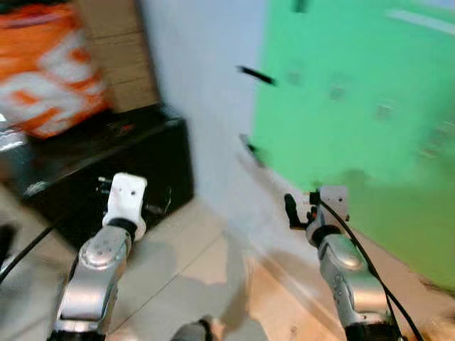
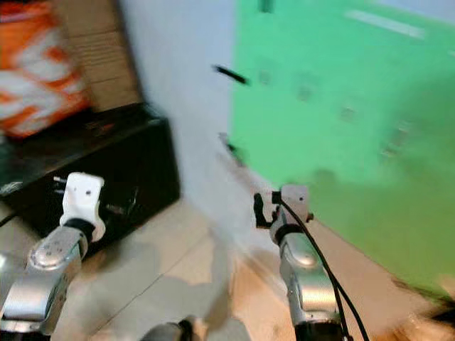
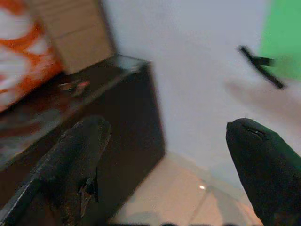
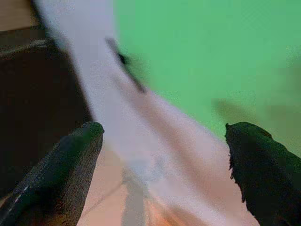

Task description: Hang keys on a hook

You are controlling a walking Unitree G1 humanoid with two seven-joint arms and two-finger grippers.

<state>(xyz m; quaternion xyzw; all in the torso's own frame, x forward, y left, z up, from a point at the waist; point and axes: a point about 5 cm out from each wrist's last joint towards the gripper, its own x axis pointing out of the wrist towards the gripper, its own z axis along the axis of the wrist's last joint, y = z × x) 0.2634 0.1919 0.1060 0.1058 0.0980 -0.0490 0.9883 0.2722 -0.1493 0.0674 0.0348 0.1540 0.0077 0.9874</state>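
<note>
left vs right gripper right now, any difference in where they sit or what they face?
The left gripper is raised over the tiled floor beside the black cabinet, while the right gripper is raised near the foot of the green panel. The left wrist view faces the cabinet and white wall; the right wrist view faces mostly the green panel. Both are open and hold nothing.

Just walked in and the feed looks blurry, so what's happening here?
The robot seems to be moving, hence the blur. Both arms are raised in front of it with nothing held: the left end effector is open, facing a black cabinet, and the right end effector is open, facing the green wall. A dark hook-like peg sticks out where the white wall meets the green. No keys can be made out.
</note>
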